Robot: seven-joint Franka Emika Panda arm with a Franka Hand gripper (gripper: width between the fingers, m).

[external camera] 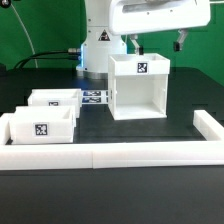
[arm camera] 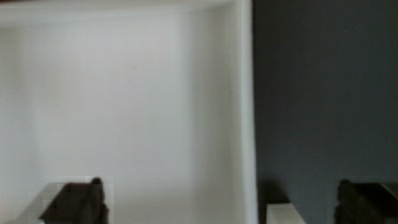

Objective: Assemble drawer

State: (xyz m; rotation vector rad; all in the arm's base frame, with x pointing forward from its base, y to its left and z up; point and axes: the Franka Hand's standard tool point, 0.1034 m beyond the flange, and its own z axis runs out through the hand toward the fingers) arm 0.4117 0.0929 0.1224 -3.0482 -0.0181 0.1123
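Drawer housing (external camera: pixel 140 90), a white box with an open front, stands upright on the dark counter (external camera: pixel 120 130) towards the exterior view's right, with a marker tag (external camera: pixel 141 68) at the top of its front. The end effector (external camera: pixel 158 46) hangs just above that top, apart from it, its fingers spread wide with nothing between them. In the wrist view a pale panel of the housing (arm camera: pixel 125 100) fills much of the picture, with bare counter (arm camera: pixel 329 90) beside its straight edge. The dark fingertips (arm camera: pixel 75 200) of the end effector (arm camera: pixel 221 203) stand well apart, one over the panel and one over the counter.

Two white drawer trays sit towards the exterior view's left. The near tray (external camera: pixel 42 128) shows a tag on its front, and the far tray (external camera: pixel 55 100) stands just behind it. The marker board (external camera: pixel 96 97) lies flat between the far tray and the housing. A white rail (external camera: pixel 150 152) runs along the front of the counter and turns back at the exterior view's right.
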